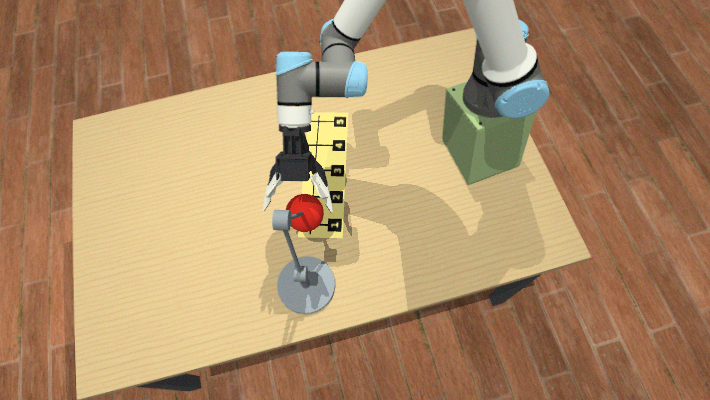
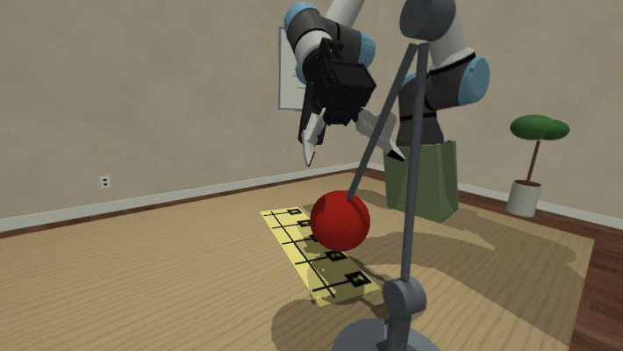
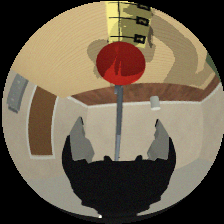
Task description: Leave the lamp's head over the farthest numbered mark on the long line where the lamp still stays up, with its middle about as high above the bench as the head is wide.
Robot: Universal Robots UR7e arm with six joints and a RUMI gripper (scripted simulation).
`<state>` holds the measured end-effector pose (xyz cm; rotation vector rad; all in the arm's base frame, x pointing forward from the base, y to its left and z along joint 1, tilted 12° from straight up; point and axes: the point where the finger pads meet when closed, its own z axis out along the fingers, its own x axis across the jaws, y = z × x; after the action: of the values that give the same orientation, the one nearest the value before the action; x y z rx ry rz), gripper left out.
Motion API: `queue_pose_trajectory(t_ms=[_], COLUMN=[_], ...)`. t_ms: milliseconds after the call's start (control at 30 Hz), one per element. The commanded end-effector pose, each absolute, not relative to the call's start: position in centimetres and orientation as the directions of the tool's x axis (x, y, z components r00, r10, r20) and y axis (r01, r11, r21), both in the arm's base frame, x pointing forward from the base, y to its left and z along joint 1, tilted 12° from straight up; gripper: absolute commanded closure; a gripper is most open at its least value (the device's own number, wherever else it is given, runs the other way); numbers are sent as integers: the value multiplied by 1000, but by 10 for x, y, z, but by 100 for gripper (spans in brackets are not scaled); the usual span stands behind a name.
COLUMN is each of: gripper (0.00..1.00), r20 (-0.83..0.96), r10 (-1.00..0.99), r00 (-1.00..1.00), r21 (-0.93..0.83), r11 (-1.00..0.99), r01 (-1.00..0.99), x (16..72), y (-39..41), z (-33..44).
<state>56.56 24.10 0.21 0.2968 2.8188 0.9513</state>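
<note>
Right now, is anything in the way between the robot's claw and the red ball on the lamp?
Nothing visible blocks it. The open claw hangs above the red ball, holding nothing, with only air between them. The lamp's thin grey rod runs up from the ball between the two fingers, so it could get bumped.

Plain lab or office room: whiteboard [image 2: 290,70] on wall, potted plant [image 2: 531,162], wooden bench [image 1: 165,200].

The lamp's thin upper rod [image 2: 377,127] crosses between the wide-open jaws. The green pedestal [image 1: 482,140] blocks the surface's far right corner; the left side lies open.
</note>
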Motion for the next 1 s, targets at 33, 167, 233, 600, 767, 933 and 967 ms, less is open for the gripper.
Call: queue_pose_trajectory(t_ms=[33, 167, 233, 600, 767, 933, 967], gripper=[0, 0, 100, 100, 100, 100, 100], r20=[-82, -82, -82, -82, -82, -82, -82], r10=[235, 235, 235, 235, 235, 235, 235], r00=[-969, -969, -969, -969, -969, -969, -969], r21=[612, 612, 612, 612, 612, 612, 612], r11=[779, 779, 779, 779, 779, 779, 779], r01=[137, 137, 137, 137, 137, 137, 137], x=[568, 568, 568, 568, 567, 567, 567], y=[244, 245, 245, 244, 244, 244, 244], z=[-2, -3, -3, -2, -1, -2, -2])
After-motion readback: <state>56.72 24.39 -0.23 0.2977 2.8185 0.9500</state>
